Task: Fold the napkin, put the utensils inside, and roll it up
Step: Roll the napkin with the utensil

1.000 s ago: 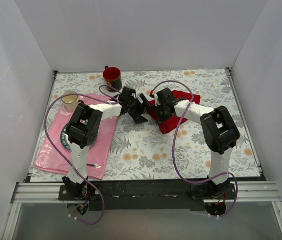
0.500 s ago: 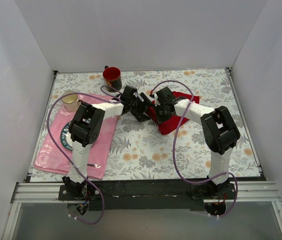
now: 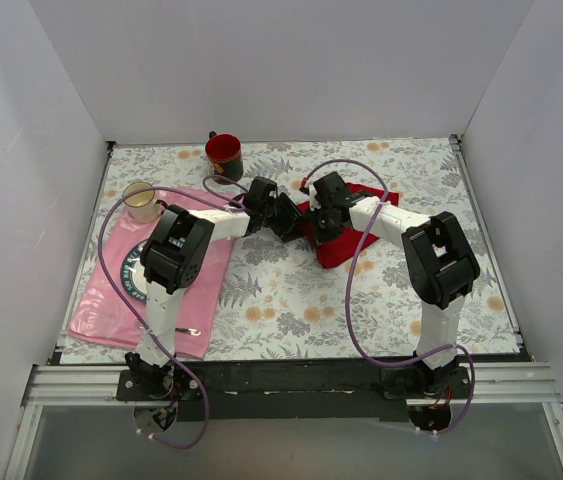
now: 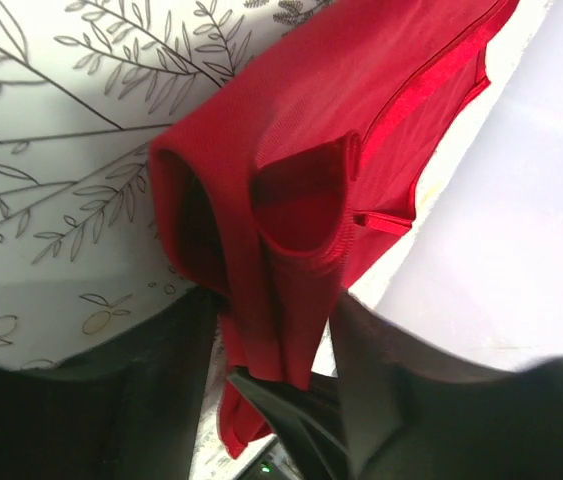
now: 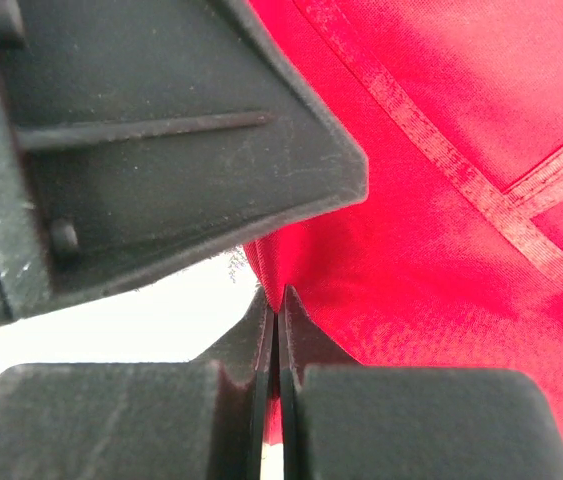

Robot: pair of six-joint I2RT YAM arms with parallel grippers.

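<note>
The red napkin (image 3: 345, 246) lies crumpled on the floral tablecloth, right of centre. My right gripper (image 3: 321, 222) is shut on its edge, and the right wrist view shows a thin fold of napkin (image 5: 441, 180) pinched between the closed fingertips of that gripper (image 5: 279, 296). My left gripper (image 3: 289, 217) meets it from the left. In the left wrist view a lifted fold of napkin (image 4: 301, 130) hangs between the fingers of the left gripper (image 4: 279, 306), which stand on either side of it, part-way closed. A utensil is in view on the pink placemat.
A pink placemat (image 3: 111, 305) lies at the left with a plate (image 3: 135, 268) under the left arm and a small silver piece of cutlery (image 3: 189, 330) near its front. A glass cup (image 3: 141, 200) and a red mug (image 3: 224, 152) stand behind. White walls enclose the table.
My left gripper has moved right to the napkin's left edge, and its jaws have narrowed around a raised fold. The right gripper has held its pinch in place.
</note>
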